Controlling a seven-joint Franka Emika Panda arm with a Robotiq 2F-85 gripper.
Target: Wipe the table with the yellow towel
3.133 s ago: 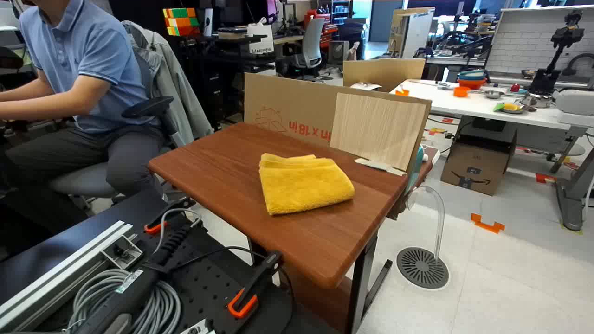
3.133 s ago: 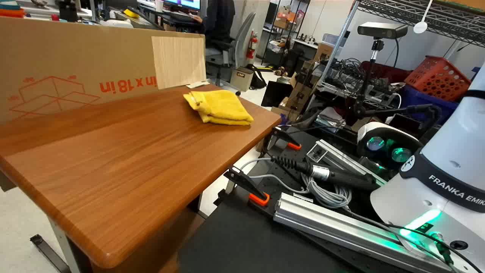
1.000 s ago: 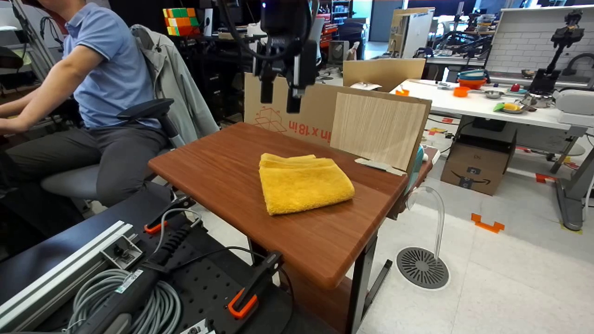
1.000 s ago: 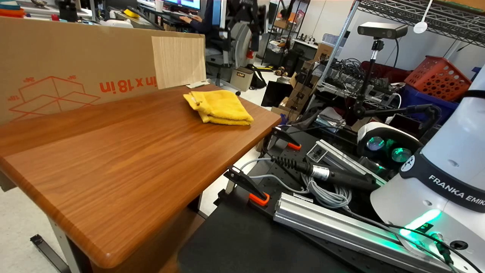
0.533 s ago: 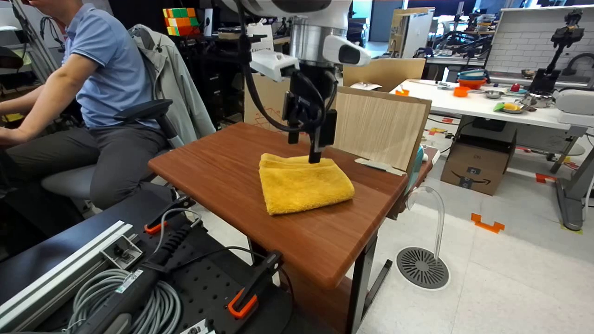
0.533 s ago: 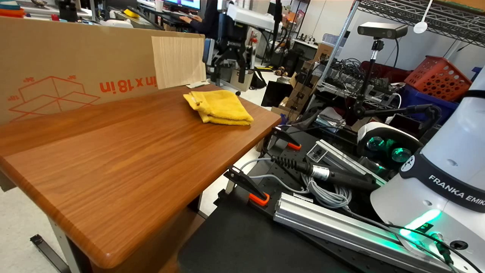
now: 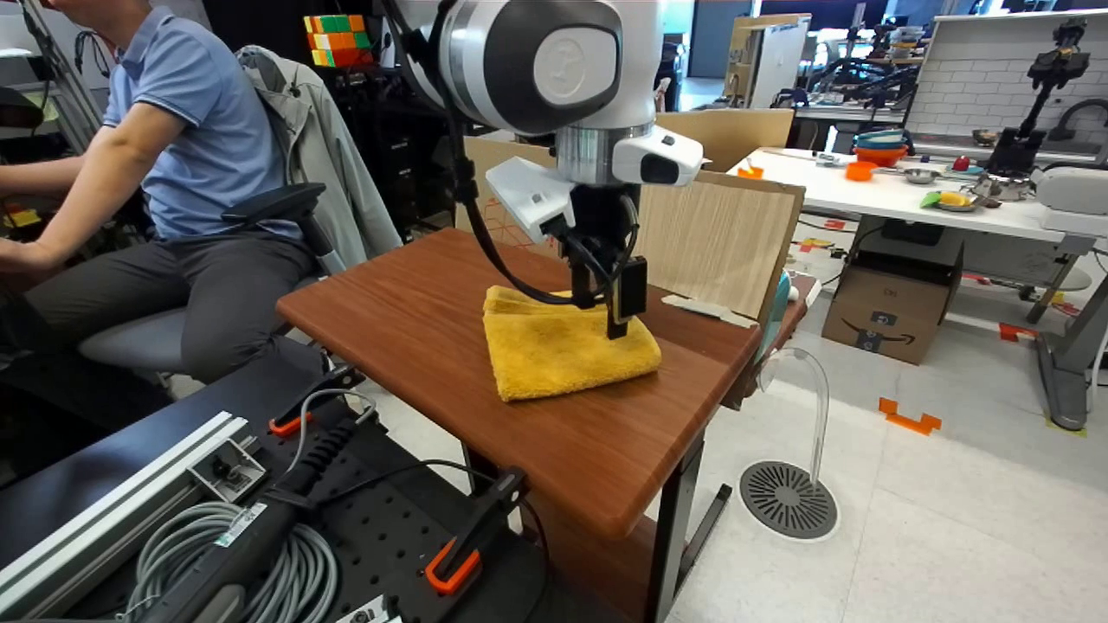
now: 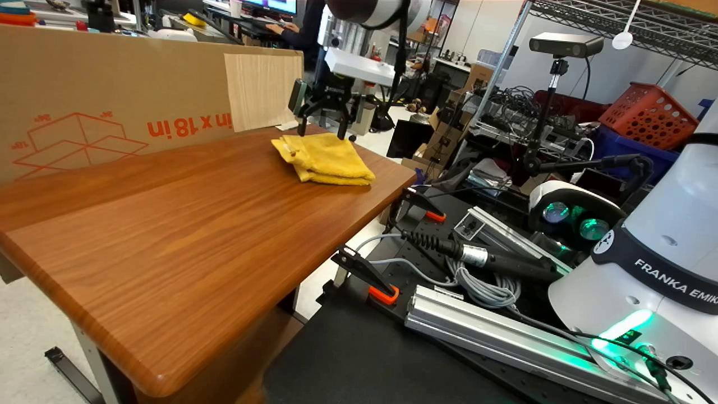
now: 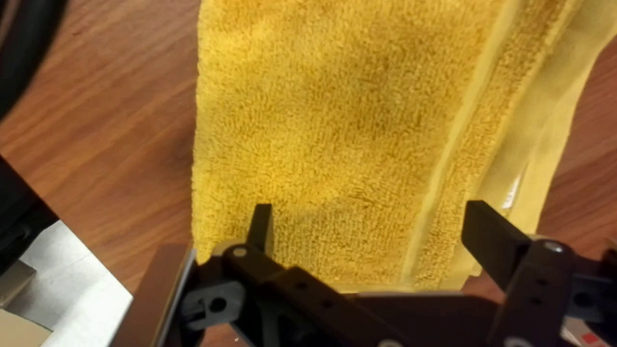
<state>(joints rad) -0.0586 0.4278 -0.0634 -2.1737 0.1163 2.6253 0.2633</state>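
Brown table (image 8: 168, 235), cardboard (image 8: 140, 78) along one long edge, yellow towel (image 8: 328, 160) near a short edge, and there's the gripper (image 9: 370, 206), jaws apart, right over the end nearest that edge, the rest slanting away.

Wrist view: your gripper (image 9: 368, 206) over towel (image 9: 328, 120), contact unclear. In an exterior view: you have towel on table (image 7: 398, 294), right of middle; cardboard (image 7: 495, 214) along far edge; person (image 7: 199, 173) in chair (image 7: 138, 337) at left; bench (image 7: 407, 529) near left, cable coil (image 7: 313, 562) on it; desk (image 7: 848, 193) far right, box (image 7: 857, 294) beneath.
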